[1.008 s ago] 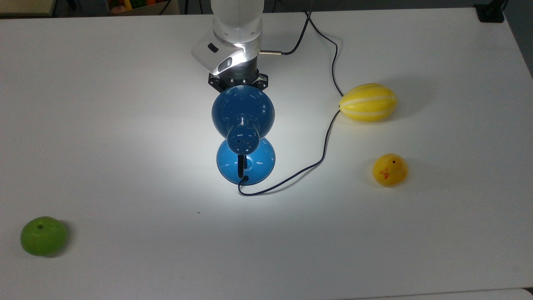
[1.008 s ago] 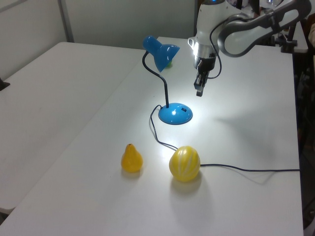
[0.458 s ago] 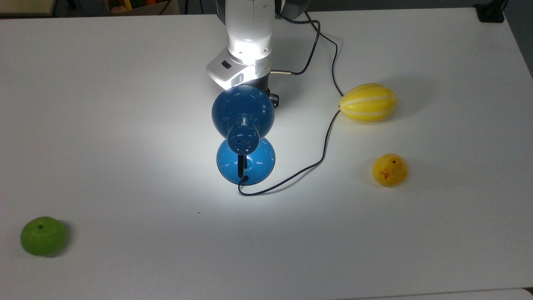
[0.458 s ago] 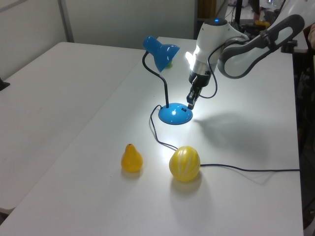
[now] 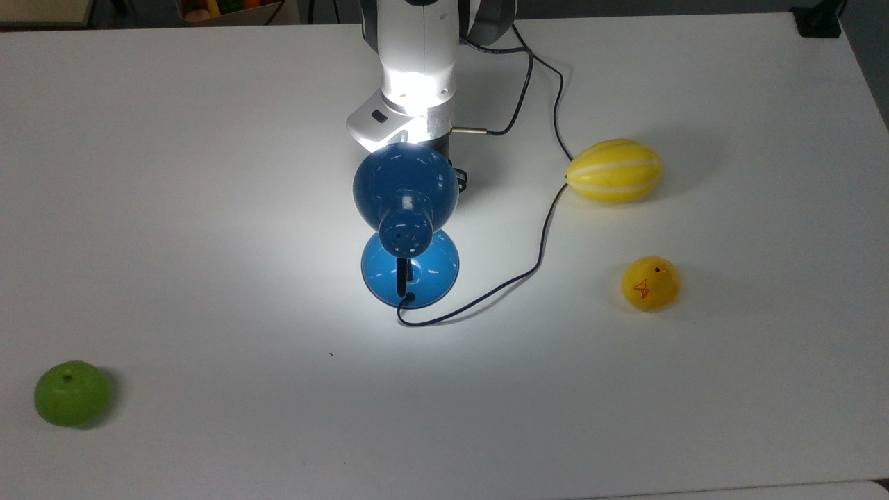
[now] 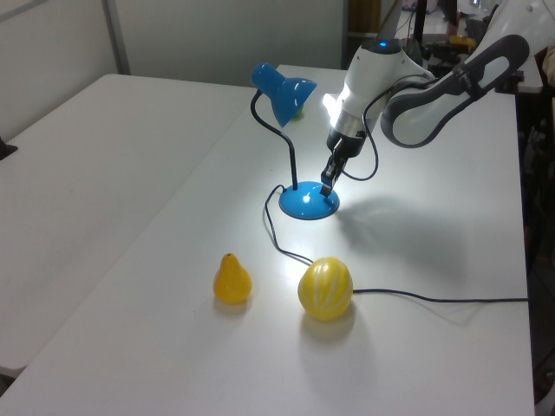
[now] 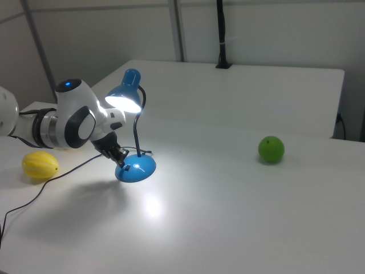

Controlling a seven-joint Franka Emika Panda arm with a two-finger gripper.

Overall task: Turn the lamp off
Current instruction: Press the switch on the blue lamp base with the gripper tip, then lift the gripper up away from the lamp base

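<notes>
The lamp (image 5: 406, 229) stands near the middle of a wide white table (image 5: 173, 208), its round blue base (image 6: 309, 203) flat on the surface and its bell shade (image 7: 126, 95) raised on a curved black neck (image 6: 276, 130). The lamp is lit: a bright pool of light falls on the table around the base, and the underside of the shade glows in the right view. The gripper (image 6: 327, 188) points down at the far edge of the base in the top view and touches or nearly touches the base's right side in the left view; its fingers are closed, and nothing is seen held in it. The white arm (image 6: 416, 78) reaches in from the left view's upper right, its wrist catching the glare (it is brightly lit in the top view too). A thin dark cord (image 5: 535, 264) runs from the base across the table to the top view's right, passing just beside a yellow striped melon (image 5: 613, 170). A small yellow pear (image 5: 650, 282) lies near the melon, closer in the top view, apart from the cord. 1 green apple (image 5: 72, 392) sits well apart at the top view's lower left. A 2nd white table (image 6: 78, 156) adjoins at the left view's left, and pale walls with a grey upright post (image 7: 178, 31) stand behind in the right view.
</notes>
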